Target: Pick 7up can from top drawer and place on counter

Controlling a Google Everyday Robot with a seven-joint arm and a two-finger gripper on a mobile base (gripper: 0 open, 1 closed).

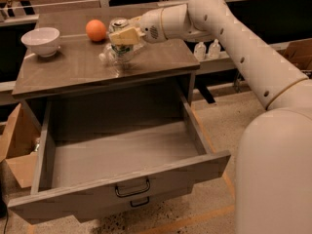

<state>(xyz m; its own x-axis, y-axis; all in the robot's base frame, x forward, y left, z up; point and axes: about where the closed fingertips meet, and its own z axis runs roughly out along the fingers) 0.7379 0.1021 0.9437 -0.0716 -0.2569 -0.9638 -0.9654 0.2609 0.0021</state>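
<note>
The 7up can is a silvery-green can with its silver lid up, in my opening gripper over the back middle of the counter. The cream fingers are opening around the can's side. The can's base is at or just above the counter top, right in front of a clear plastic bottle; I cannot tell whether it touches the wood. The top drawer is pulled fully open below the counter, with nothing visible inside. Its dark bail handle faces me.
A clear plastic bottle lies on its side just behind the can. An orange and a white bowl stand at the counter's back left. A cardboard box is left of the drawer. Small bottles stand on the right ledge.
</note>
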